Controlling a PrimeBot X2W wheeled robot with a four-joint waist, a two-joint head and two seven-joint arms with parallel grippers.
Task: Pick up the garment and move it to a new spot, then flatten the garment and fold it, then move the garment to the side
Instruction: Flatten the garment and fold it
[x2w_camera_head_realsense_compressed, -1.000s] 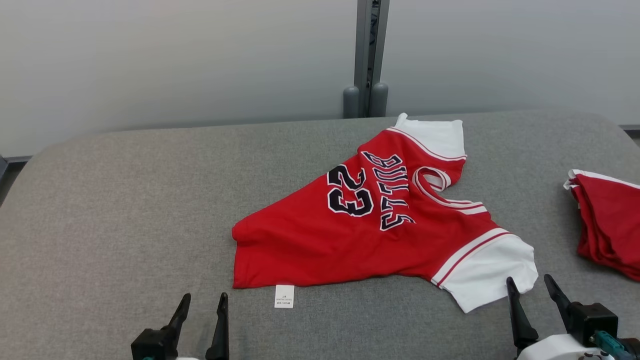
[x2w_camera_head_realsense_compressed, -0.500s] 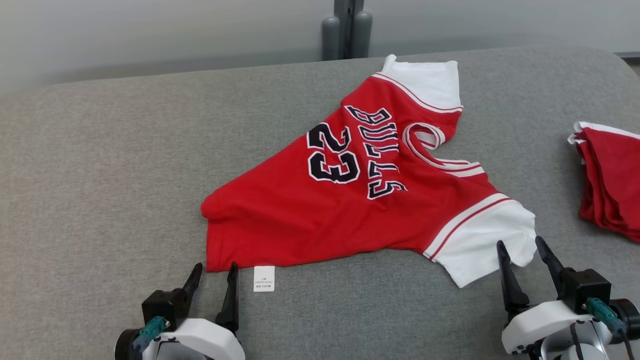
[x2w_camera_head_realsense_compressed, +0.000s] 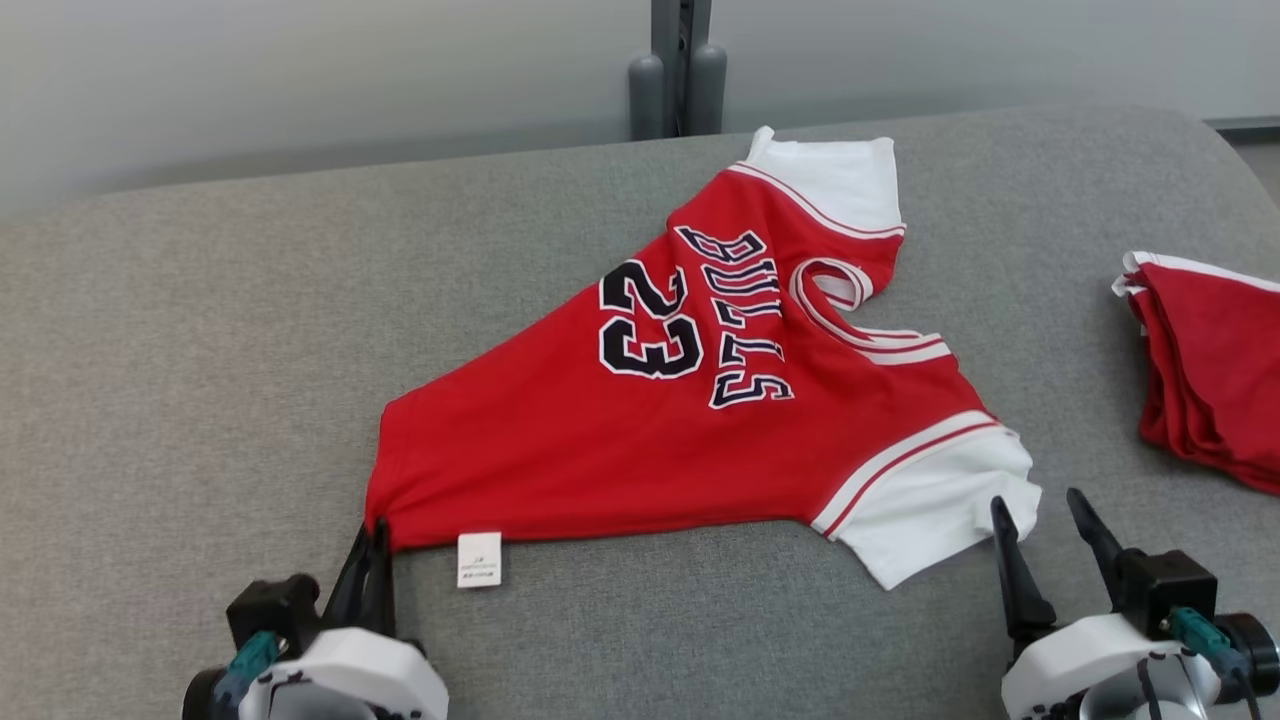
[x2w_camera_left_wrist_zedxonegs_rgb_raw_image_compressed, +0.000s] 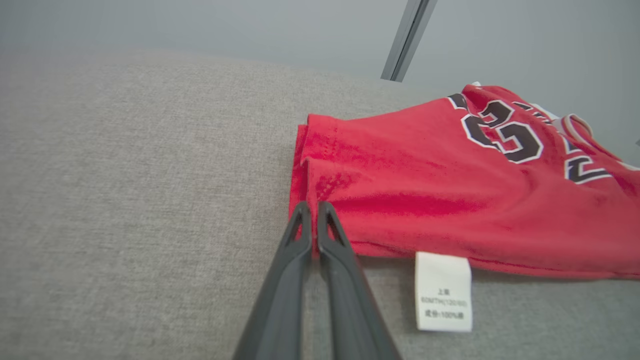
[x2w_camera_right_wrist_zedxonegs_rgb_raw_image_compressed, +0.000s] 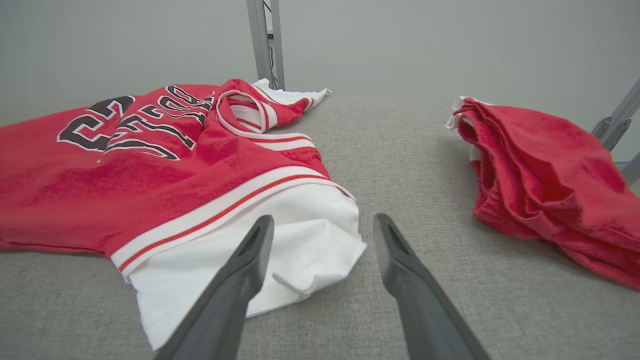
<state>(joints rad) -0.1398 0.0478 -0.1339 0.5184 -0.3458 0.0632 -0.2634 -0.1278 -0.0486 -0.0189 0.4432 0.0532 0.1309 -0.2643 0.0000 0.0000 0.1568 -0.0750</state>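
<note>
Shirt: The red shirt (x2w_camera_head_realsense_compressed: 680, 420) lies on the grey table (x2w_camera_head_realsense_compressed: 200, 350), near the middle. Its front faces up, so the number and the letters show. Its bottom edge points to the left and its neck points to the right.
Shape: It is not flat. The far side looks tucked under, so the body looks like a triangle. The neck is flopped over and the cloth has soft bumps.
Left gripper: The left gripper (x2w_camera_head_realsense_compressed: 372, 535) is pinched tight on the near bottom corner of the shirt. It sits just beside the little white tag (x2w_camera_head_realsense_compressed: 479, 559).
Right gripper: The right gripper (x2w_camera_head_realsense_compressed: 1035, 500) has its two fingers wide apart and holds nothing. Its tips sit at the edge of the near white sleeve (x2w_camera_head_realsense_compressed: 930, 500). I cannot tell if they touch the cloth.
Pile: A pile of red clothes (x2w_camera_head_realsense_compressed: 1210, 370) sits at the right end of the table, well apart from the shirt.
Done so far: I think only one thing is done. One corner is grabbed. The shirt is not off the table.
Left to do: Almost all of it, I think. The right gripper needs a hold on the sleeve side. Then come the lift, the move to a new spot, the flattening, the folding and the push to the side.
</note>
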